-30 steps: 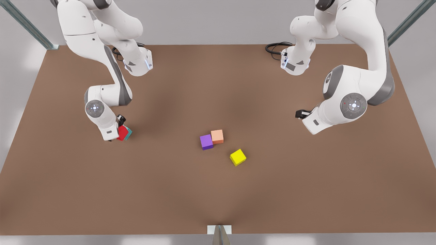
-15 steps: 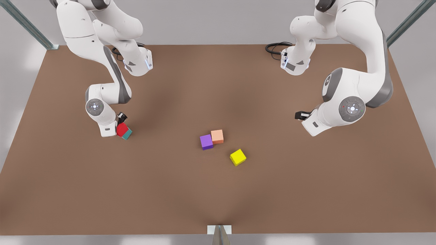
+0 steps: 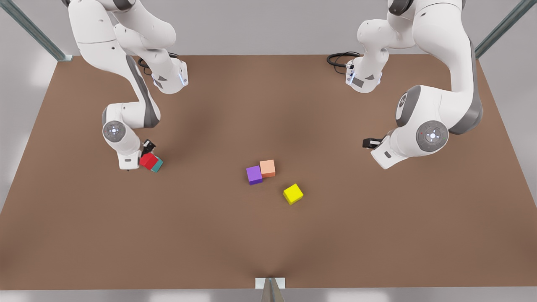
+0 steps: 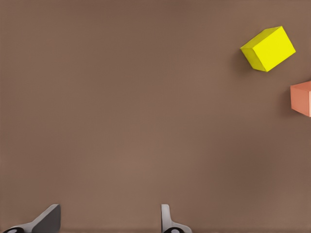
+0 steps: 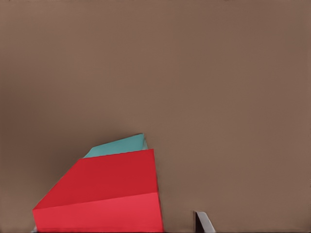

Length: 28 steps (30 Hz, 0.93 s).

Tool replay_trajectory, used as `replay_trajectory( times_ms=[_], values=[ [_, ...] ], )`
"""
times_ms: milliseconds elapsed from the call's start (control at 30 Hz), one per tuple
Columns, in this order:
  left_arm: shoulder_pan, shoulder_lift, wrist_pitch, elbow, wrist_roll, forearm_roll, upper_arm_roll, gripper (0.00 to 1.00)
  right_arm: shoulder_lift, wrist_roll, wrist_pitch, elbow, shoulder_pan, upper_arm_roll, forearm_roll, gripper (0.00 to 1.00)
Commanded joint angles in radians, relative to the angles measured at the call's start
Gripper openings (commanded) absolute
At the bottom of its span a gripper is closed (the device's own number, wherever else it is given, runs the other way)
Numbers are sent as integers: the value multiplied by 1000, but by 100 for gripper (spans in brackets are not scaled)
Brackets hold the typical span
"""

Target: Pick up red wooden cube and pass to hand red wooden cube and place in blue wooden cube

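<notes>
On the front view's left, our right gripper point(image 3: 144, 156) sits over the red wooden cube point(image 3: 147, 160), which rests stacked on the blue wooden cube point(image 3: 157, 165); we cannot tell its grip | left gripper point(image 4: 109, 221) waits open above the desk point(image 3: 268, 235).

The right gripper point(image 3: 144, 156), on the front view's left, pulled back and up a bit from where it was a second ago, so its wrist shifted further left. The red cube point(image 3: 148, 160) sat a little higher in the picture and showed more of itself on top of the teal cube point(image 3: 157, 165). The left gripper point(image 3: 371, 143) over on the front view's right drifted slightly left too.
</notes>
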Motion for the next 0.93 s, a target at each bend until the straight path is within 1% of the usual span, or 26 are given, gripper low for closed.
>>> replay_trajectory(
  times_ms=[0,33,67,167,200,267,300,333,367,400,433,467,500,533,633,733,900],
  values=[
    [0,-1,0,0,-10,1,0,100,-14,61,-52,6,0,1,2,100],
    [0,-1,-2,0,-13,1,0,100,-25,61,-61,9,2,2,2,100],
    [-1,-1,-2,2,-15,1,0,100,-35,54,-96,18,6,2,51,100],
    [-1,-2,-2,2,-15,1,0,100,-66,48,-196,56,16,7,92,100],
    [0,-1,0,2,-15,1,0,100,-89,48,-246,75,29,7,120,100],
    [0,-1,0,0,-13,1,0,100,-129,49,-436,170,43,7,203,100],
    [0,-1,0,0,-13,1,0,100,-127,60,-544,253,43,7,241,100],
    [0,-1,0,0,-13,1,0,100,-117,101,-605,311,43,7,278,100],
    [0,-1,0,0,-13,1,0,100,-110,240,-628,355,43,7,282,100],
    [0,-1,0,0,-13,1,0,100,-49,469,-653,440,40,5,275,100],
    [0,-1,0,2,-13,1,0,100,9,593,-688,518,39,2,272,100],
    [0,-1,0,0,-13,2,0,100,112,825,-791,725,29,-1,270,100],
    [0,-1,0,0,-13,2,0,100,144,838,-854,849,26,-2,270,100],
    [0,-1,0,2,-12,2,0,100,135,835,-881,903,25,-4,266,100],
    [0,-1,0,0,-13,2,0,100,130,807,-1052,1080,-17,-21,262,100],
    [0,4,0,0,-13,2,0,100,58,815,-1170,1100,-15,-24,267,100],
    [0,2,0,2,-13,7,0,100,54,824,-1167,1093,-7,-19,269,100]
  ],
)
